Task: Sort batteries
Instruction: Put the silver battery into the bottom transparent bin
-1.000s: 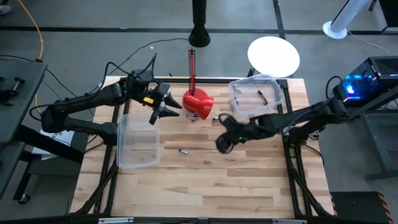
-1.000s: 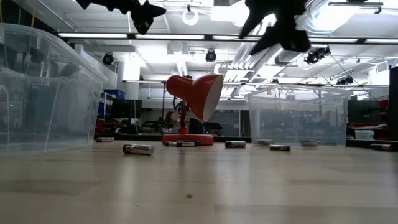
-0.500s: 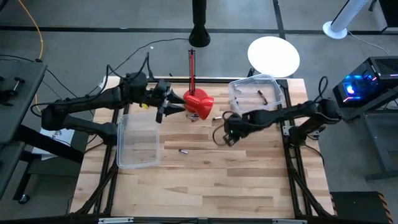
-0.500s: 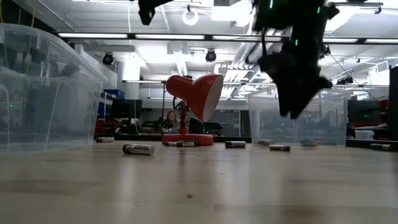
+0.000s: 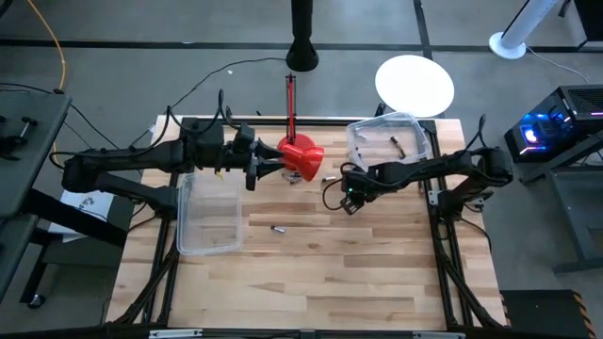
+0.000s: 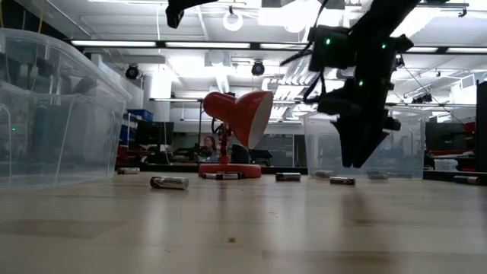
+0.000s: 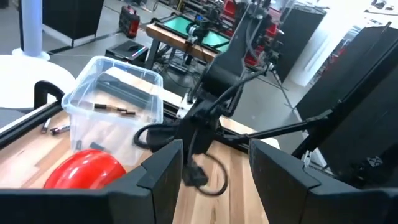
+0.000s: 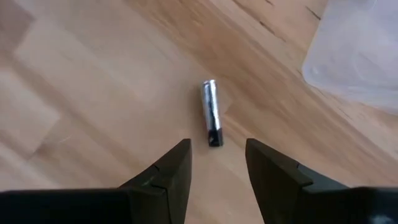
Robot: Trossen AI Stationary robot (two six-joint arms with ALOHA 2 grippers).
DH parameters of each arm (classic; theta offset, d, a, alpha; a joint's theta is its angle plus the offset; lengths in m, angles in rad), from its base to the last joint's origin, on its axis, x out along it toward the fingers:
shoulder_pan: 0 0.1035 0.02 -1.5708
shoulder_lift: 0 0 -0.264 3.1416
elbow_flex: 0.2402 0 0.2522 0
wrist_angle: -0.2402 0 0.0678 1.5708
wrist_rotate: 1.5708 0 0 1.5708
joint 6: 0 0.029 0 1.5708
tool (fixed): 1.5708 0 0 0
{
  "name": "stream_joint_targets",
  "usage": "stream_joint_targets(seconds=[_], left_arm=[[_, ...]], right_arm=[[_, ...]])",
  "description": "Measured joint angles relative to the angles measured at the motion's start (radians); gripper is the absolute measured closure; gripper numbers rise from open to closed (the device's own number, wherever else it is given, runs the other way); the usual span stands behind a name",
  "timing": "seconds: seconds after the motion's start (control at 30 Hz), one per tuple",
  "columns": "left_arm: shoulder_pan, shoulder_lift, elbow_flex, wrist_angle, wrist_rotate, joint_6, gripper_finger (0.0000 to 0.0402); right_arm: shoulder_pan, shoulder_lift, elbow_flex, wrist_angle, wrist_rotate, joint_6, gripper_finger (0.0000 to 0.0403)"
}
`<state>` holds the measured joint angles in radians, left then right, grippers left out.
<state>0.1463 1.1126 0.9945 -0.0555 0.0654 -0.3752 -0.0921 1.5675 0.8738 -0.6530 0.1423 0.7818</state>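
The right gripper hangs low over the middle of the wooden table, toward its right side, with its fingers spread apart and nothing between them; a silvery battery lies on the boards just ahead of the tips, untouched. The left gripper is held above the table near the far edge, left of centre, just beside the red lamp; its jaws stand parted and empty too. Another battery lies alone near the middle of the table, and in the low view more batteries lie scattered along the far part of the tabletop by the lamp's base. A clear bin sits by the left edge of the table. A second clear bin stands at the far right corner with a couple of dark batteries inside it.
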Motion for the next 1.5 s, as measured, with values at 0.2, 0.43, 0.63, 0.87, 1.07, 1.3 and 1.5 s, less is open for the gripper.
stream_joint_targets(seconds=[0.2,0.43,0.63,0.87,1.07,1.3,1.5], left_arm=[[0.0,0.0,0.0,0.002,-0.002,0.0,0.0225],[0.0,0.0,0.0,0.002,0.0,0.01,0.0225],[0.015,-0.061,0.031,-0.002,0.036,0.04,0.0225],[0.04,-0.208,0.113,0.004,0.002,0.174,0.0225],[0.05,-0.292,0.113,-0.064,-0.001,0.175,0.0225],[0.05,-0.303,0.113,-0.112,-0.001,0.133,0.0225],[0.049,-0.304,0.113,-0.105,0.0,0.134,0.0225]], right_arm=[[-0.001,0.107,0.0,0.098,0.041,-0.02,0.0259],[-0.006,0.176,0.006,0.119,0.024,0.002,0.0264],[0.055,0.143,0.044,0.092,0.001,0.026,0.0379],[0.127,0.085,0.266,0.192,-0.057,-0.11,0.0394],[0.104,0.2,0.529,0.514,-0.119,-0.27,0.0395],[0.102,0.529,1.003,0.542,-0.253,-0.38,0.0394],[0.111,0.784,1.358,0.439,-0.275,-0.399,0.0392]])
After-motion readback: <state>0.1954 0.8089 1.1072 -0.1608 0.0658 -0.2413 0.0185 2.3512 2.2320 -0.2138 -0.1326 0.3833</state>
